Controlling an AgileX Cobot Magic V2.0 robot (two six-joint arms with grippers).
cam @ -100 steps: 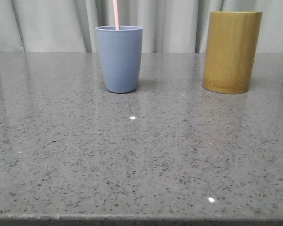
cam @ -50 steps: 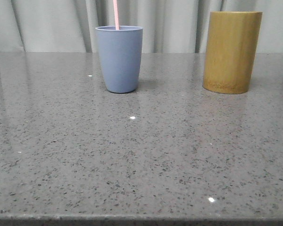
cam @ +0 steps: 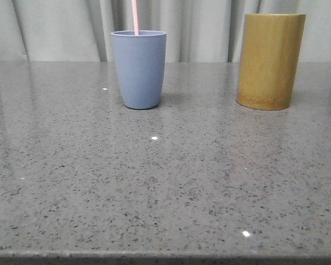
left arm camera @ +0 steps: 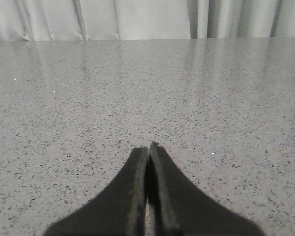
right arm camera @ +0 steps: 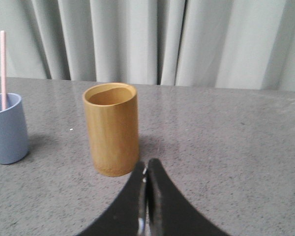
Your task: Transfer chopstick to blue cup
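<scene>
Your left gripper (left arm camera: 148,147) was pressed closed on nothing above bare grey table (cam: 165,182). On the left stood the blue cup (cam: 138,69), the chopstick (cam: 135,16) rising upright out of it. To its right, well apart, you had the wooden holder (cam: 270,61). Your right gripper (right arm camera: 146,167) was likewise closed and empty, near that holder
</scene>
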